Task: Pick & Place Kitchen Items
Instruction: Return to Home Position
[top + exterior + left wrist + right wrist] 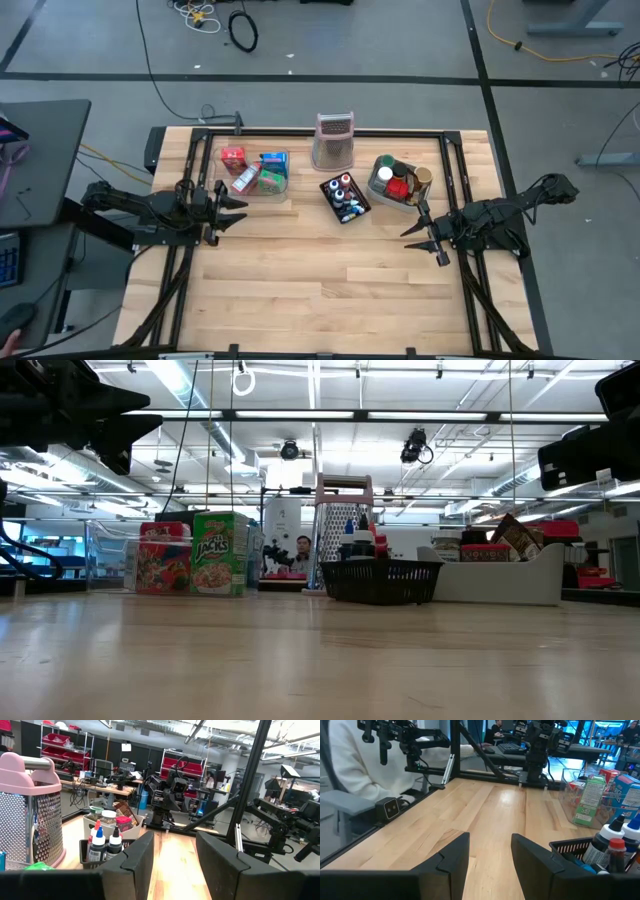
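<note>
The kitchen items sit along the table's far side. Red, blue and green packets (256, 170) stand in a clear tray (222, 170). Small bottles (344, 194) fill a black mesh basket (328, 188). Jars and spice containers sit in a grey bin (375, 189). My left gripper (235, 207) hovers at the table's left, near the tray, open and holding nothing (175, 850). My right gripper (418, 232) hovers at the right, just near of the bin, also open with nothing between its fingers (490, 851).
A tall metal grater with a pink top (334, 140) stands at the far middle between tray and bin. The near half of the wooden table (320, 290) is bare wood. A person in white (350, 765) shows beyond the table's left edge.
</note>
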